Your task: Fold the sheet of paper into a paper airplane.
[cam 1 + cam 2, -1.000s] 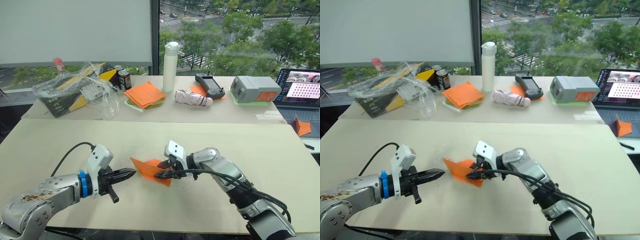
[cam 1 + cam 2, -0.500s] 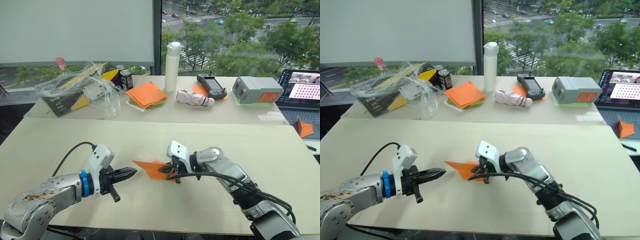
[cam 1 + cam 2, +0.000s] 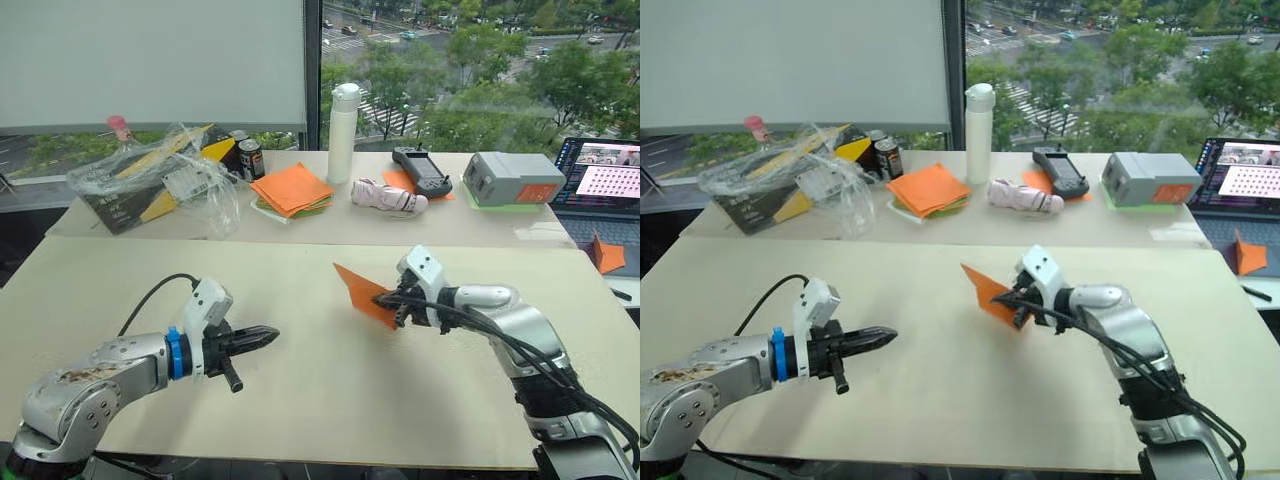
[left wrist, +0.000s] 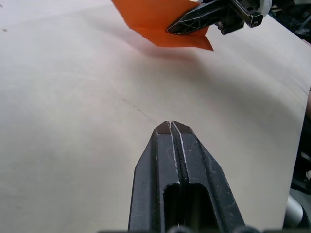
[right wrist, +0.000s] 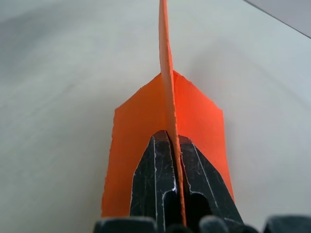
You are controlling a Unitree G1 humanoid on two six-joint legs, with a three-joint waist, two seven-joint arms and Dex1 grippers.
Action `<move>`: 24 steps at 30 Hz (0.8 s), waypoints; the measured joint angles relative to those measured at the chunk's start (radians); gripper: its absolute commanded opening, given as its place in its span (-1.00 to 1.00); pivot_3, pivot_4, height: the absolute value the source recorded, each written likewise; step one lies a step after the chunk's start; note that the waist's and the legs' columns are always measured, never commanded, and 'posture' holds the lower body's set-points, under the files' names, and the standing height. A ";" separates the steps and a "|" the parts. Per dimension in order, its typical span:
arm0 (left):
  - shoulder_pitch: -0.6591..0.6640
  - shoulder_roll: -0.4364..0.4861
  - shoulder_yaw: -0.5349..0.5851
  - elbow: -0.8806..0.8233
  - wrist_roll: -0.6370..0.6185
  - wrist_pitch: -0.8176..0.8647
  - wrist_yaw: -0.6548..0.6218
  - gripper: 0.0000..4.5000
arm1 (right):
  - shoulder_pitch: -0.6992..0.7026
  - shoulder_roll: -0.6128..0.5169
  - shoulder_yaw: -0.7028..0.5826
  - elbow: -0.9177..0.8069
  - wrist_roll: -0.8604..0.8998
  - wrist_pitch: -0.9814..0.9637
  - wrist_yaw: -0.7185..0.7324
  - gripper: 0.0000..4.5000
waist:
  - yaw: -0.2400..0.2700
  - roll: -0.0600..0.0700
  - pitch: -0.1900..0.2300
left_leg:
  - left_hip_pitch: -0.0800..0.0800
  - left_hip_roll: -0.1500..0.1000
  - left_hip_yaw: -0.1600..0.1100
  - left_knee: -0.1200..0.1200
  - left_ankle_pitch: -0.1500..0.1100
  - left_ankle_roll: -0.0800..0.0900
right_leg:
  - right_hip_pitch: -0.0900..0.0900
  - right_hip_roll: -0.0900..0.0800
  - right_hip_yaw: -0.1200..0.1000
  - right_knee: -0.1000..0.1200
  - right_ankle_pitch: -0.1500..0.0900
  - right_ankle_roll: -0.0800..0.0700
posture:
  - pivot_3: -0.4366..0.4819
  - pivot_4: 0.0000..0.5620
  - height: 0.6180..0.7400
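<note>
The orange sheet of paper (image 3: 357, 290) is folded into a pointed wedge, a small paper airplane, with sharp creases. My right gripper (image 3: 386, 297) is shut on its rear edge and holds it tilted above the near table, tip pointing toward the left and up. In the right wrist view the paper (image 5: 194, 114) stands as a thin fin between the closed fingers (image 5: 154, 167), with flaps spread on both sides. My left gripper (image 3: 270, 335) is shut and empty, low over the table, well left of the paper. The left wrist view shows the paper (image 4: 155, 19) far ahead.
The far table (image 3: 300, 230) carries a stack of orange and green sheets (image 3: 290, 190), a white bottle (image 3: 342, 120), a plastic-wrapped box (image 3: 160, 180), cans (image 3: 248, 158), a remote (image 3: 420, 170), a grey box (image 3: 513, 178) and a laptop (image 3: 605, 180). Another orange folded piece (image 3: 605, 255) lies at right.
My right gripper has lifted the folded paper off the table and carried it right and away from the left gripper. The left gripper stays about where it was, still shut.
</note>
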 measured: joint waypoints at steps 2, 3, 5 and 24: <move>-0.010 0.000 -0.006 0.024 0.011 -0.003 -0.008 -1.00 | 0.011 0.025 -0.070 0.002 0.002 0.024 -0.077 -0.99 | -0.003 0.000 0.000 | 0.000 0.000 0.000 0.000 0.000 0.000 | 0.000 0.000 0.000 0.000 0.000 0.000 | -0.05 -0.47 1.00; -0.016 -0.001 -0.014 0.034 0.017 -0.008 -0.013 -1.00 | 0.012 0.045 -0.111 0.002 0.002 0.031 -0.125 -0.99 | -0.006 0.000 0.000 | 0.000 0.000 0.000 0.000 0.000 0.000 | 0.000 0.000 0.000 0.001 0.000 0.000 | -0.05 -0.47 1.00; -0.023 -0.003 -0.024 0.046 0.027 -0.015 -0.022 -1.00 | 0.015 0.061 -0.166 0.002 0.001 0.036 -0.195 -0.99 | -0.009 0.000 0.000 | 0.001 0.000 0.000 0.000 0.000 0.000 | 0.000 0.000 0.000 0.001 0.000 0.000 | -0.05 -0.47 1.00; -0.056 -0.019 -0.060 0.091 0.076 -0.036 -0.068 -1.00 | 0.200 0.039 -0.316 0.056 -0.110 -0.128 -0.490 -0.99 | -0.008 0.000 0.000 | 0.001 0.000 0.002 0.000 0.000 0.000 | 0.000 0.000 0.001 0.003 0.000 0.000 | -0.05 -0.47 1.00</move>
